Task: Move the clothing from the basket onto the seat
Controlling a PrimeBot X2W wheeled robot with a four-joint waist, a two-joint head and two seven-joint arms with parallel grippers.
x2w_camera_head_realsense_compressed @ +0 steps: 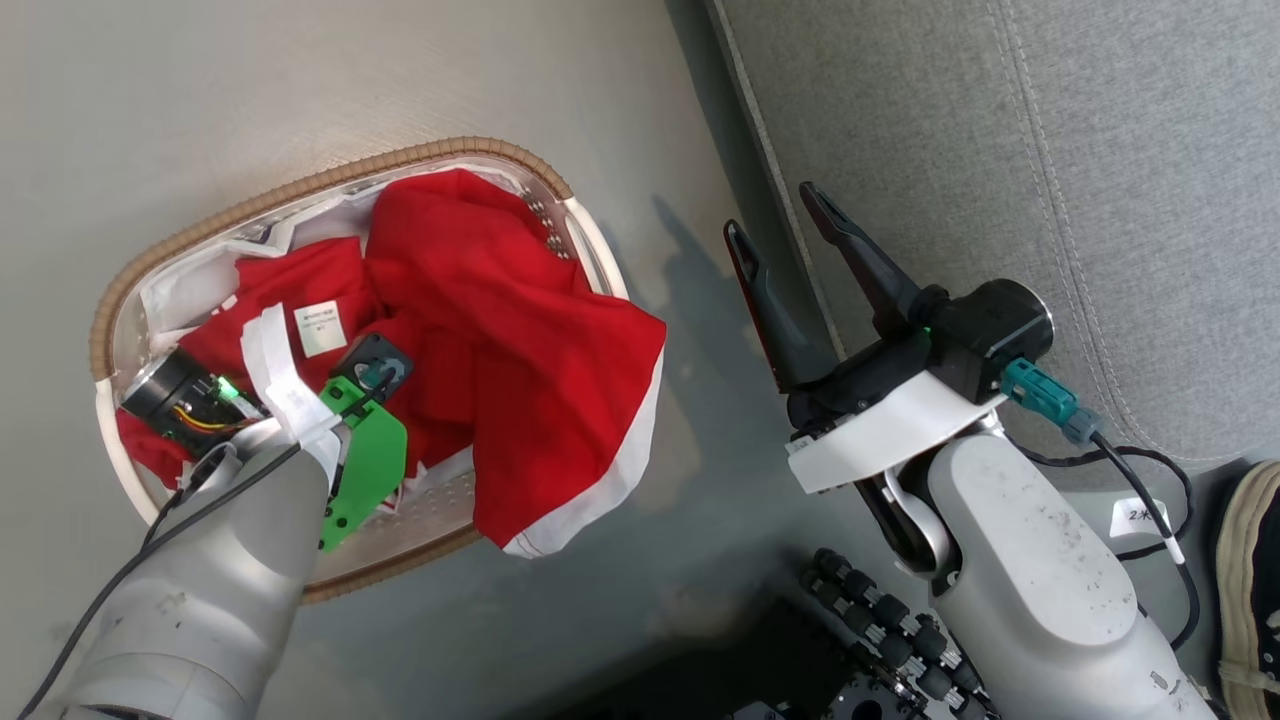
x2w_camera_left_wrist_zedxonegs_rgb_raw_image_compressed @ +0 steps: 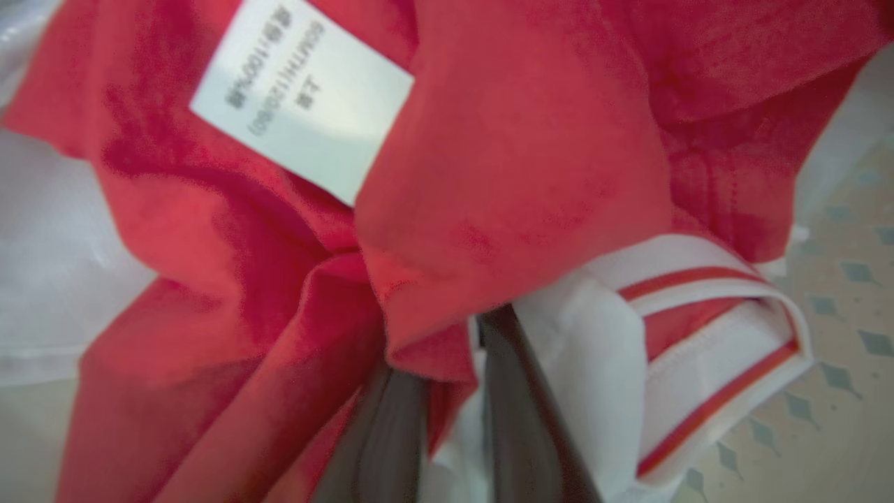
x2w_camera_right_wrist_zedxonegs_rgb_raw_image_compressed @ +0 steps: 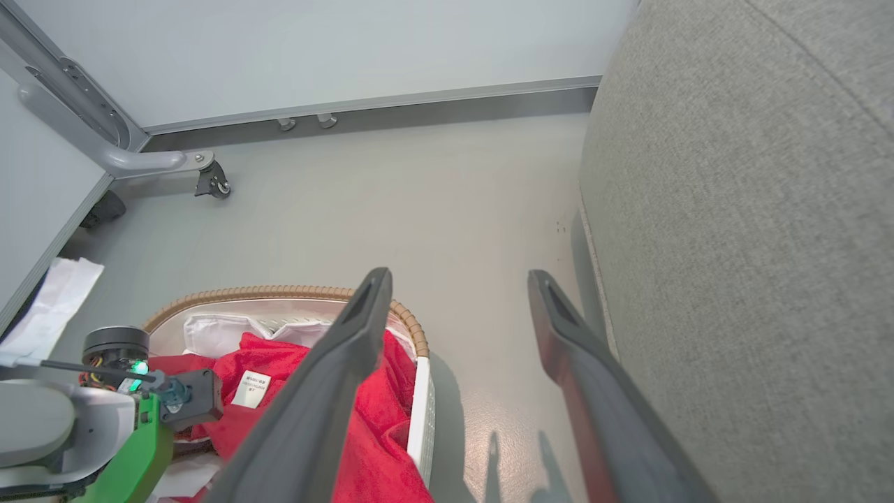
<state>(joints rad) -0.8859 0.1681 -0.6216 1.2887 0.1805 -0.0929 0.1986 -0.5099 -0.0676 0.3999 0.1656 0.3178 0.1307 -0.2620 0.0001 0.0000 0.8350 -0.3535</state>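
The basket (x2w_camera_head_realsense_compressed: 300, 190) stands on the floor at the left, holding the red clothing (x2w_camera_head_realsense_compressed: 480, 330). One garment with white trim (x2w_camera_head_realsense_compressed: 600, 490) drapes over its right rim. The other carries a small white label (x2w_camera_head_realsense_compressed: 320, 328). My left arm reaches down into the basket. In the left wrist view my left gripper (x2w_camera_left_wrist_zedxonegs_rgb_raw_image_compressed: 450, 419) has its fingers close together, with red fabric and a striped band (x2w_camera_left_wrist_zedxonegs_rgb_raw_image_compressed: 698, 335) pinched between them, below the label (x2w_camera_left_wrist_zedxonegs_rgb_raw_image_compressed: 300, 98). My right gripper (x2w_camera_head_realsense_compressed: 772, 210) hangs open and holds nothing, over the floor beside the seat (x2w_camera_head_realsense_compressed: 1050, 180). The right wrist view shows this gripper (x2w_camera_right_wrist_zedxonegs_rgb_raw_image_compressed: 459, 276) between the basket (x2w_camera_right_wrist_zedxonegs_rgb_raw_image_compressed: 279, 292) and the seat (x2w_camera_right_wrist_zedxonegs_rgb_raw_image_compressed: 754, 244).
A person's shoe (x2w_camera_head_realsense_compressed: 1250, 580) and a black cable (x2w_camera_head_realsense_compressed: 1150, 470) lie at the lower right by the couch. A wheeled metal frame with a caster (x2w_camera_right_wrist_zedxonegs_rgb_raw_image_compressed: 213, 183) stands by the wall beyond the basket. White paper (x2w_camera_right_wrist_zedxonegs_rgb_raw_image_compressed: 49, 300) is on my left arm's wrist.
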